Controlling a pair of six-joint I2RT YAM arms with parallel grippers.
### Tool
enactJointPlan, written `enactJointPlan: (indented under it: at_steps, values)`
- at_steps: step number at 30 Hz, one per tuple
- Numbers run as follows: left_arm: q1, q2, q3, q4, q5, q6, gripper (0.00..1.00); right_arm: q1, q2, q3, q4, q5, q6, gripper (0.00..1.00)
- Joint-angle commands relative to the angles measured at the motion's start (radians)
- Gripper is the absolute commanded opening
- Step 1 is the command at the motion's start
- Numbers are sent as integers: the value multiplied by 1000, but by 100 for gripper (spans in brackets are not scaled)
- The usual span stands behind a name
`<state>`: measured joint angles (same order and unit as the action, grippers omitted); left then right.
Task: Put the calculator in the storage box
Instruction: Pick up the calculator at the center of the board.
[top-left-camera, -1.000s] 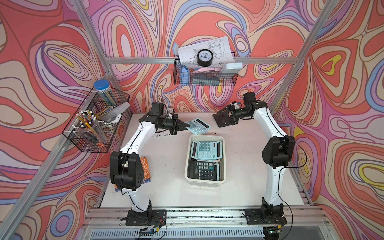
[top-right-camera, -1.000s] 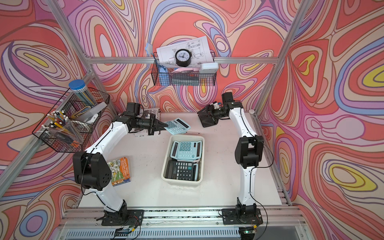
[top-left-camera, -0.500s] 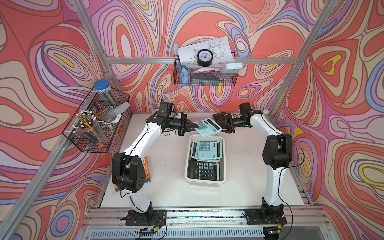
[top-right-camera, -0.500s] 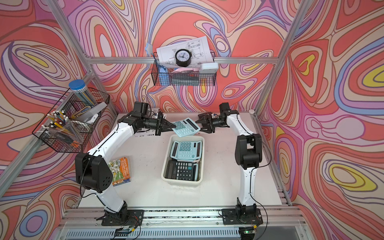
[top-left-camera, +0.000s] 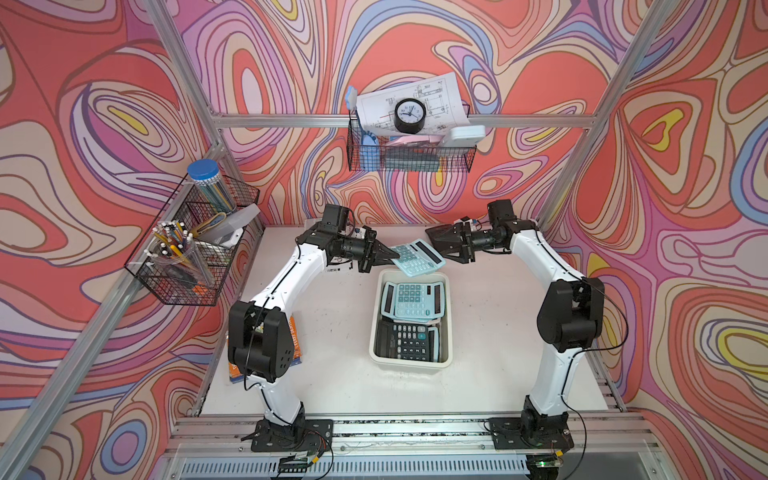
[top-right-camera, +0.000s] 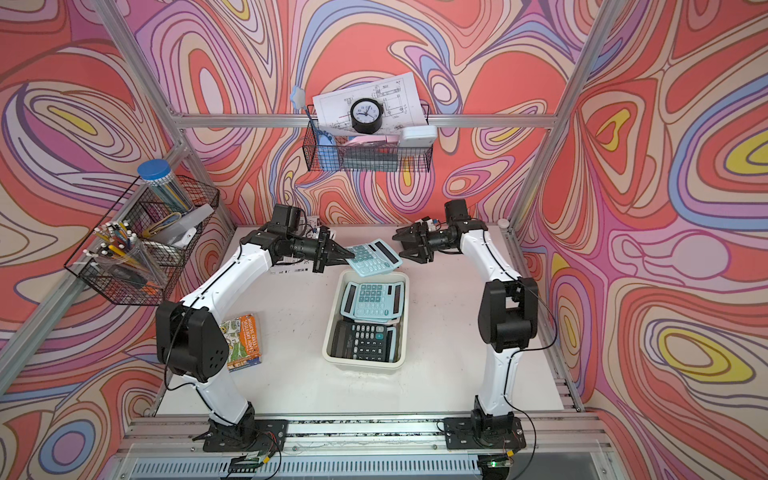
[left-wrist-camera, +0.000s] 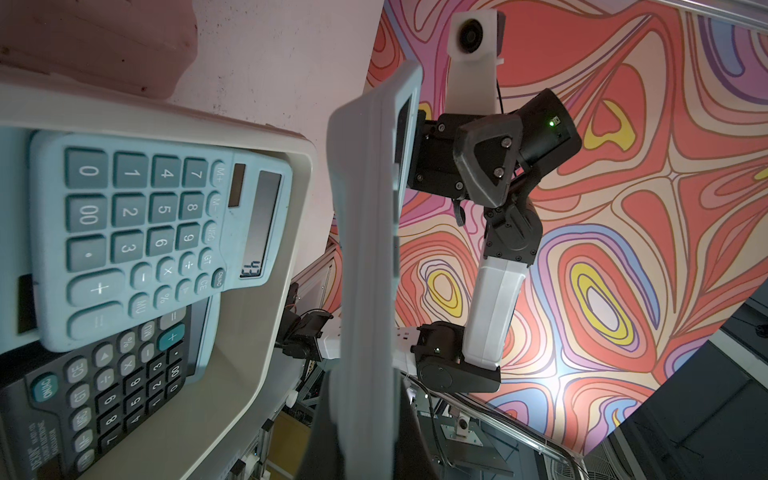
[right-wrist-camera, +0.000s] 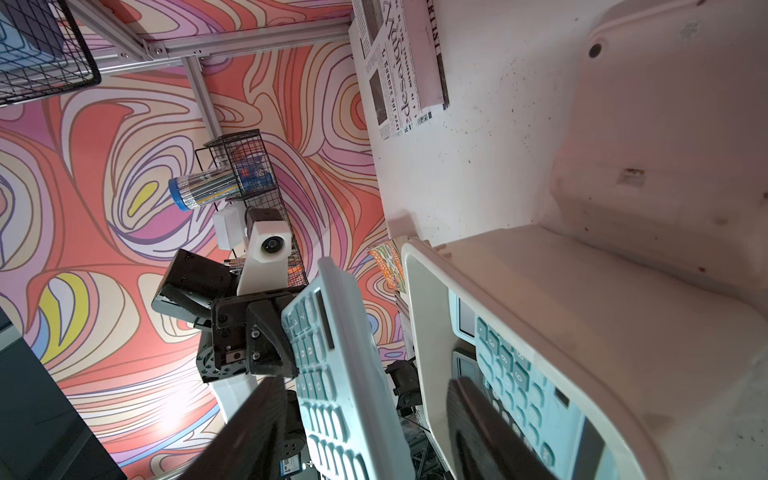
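Note:
A light blue calculator (top-left-camera: 417, 257) (top-right-camera: 374, 257) hangs tilted just above the far end of the cream storage box (top-left-camera: 374, 320) (top-right-camera: 329, 332). My left gripper (top-left-camera: 388, 255) (top-right-camera: 349, 257) is shut on its left edge. In the left wrist view the calculator (left-wrist-camera: 365, 249) shows edge-on between the dark fingers of that gripper (left-wrist-camera: 368, 424). My right gripper (top-left-camera: 440, 247) (top-right-camera: 405, 247) is open at the calculator's right end. In the right wrist view the calculator (right-wrist-camera: 340, 374) lies between its spread fingers (right-wrist-camera: 257, 424) without clear contact.
Inside the box lie another light blue calculator (top-left-camera: 411, 301) and a black one (top-left-camera: 405, 340). A colourful book (top-right-camera: 243, 340) sits near the left arm's base. A newspaper (right-wrist-camera: 399, 62) lies at the back left. Black wire baskets (top-left-camera: 191, 245) (top-left-camera: 409, 153) hang on the walls.
My left arm has carried the calculator rightward to the box's far end. My right gripper has come in from the back right and now straddles the calculator's right end.

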<state>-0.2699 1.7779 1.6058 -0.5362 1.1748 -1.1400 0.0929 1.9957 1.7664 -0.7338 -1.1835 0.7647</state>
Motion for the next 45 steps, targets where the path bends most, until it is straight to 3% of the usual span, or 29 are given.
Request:
enactJointPlan:
  at_steps: [1, 15, 19, 25, 26, 30, 33, 42, 45]
  values:
    - [-6, 4, 19, -2, 21, 29, 0, 3, -5, -1, 28, -56, 1, 62]
    - [-8, 13, 14, 20, 32, 18, 0, 71, 7, 27, -74, -91, -99, 42]
    - [-8, 14, 14, 21, 34, 16, 0, 76, 4, 32, -87, -86, -116, 26]
    - [-7, 22, 39, -36, 9, 52, 0, 76, -2, 71, -166, -38, -187, 11]
    - [-6, 25, 52, -58, -3, 65, 5, 76, -4, 76, -177, -24, -196, 8]
    - [8, 23, 92, -125, -80, 94, 43, 76, -65, 42, -161, 57, -203, 0]
    - [33, 4, 91, -139, -146, 90, 60, 77, -136, -42, -121, 130, -175, 0]
    - [112, -126, 19, -168, -359, 61, 74, 166, -396, -270, -64, 400, -87, 0]
    - [122, -162, -22, -159, -401, 34, 91, 243, -480, -334, -66, 536, -42, 0]
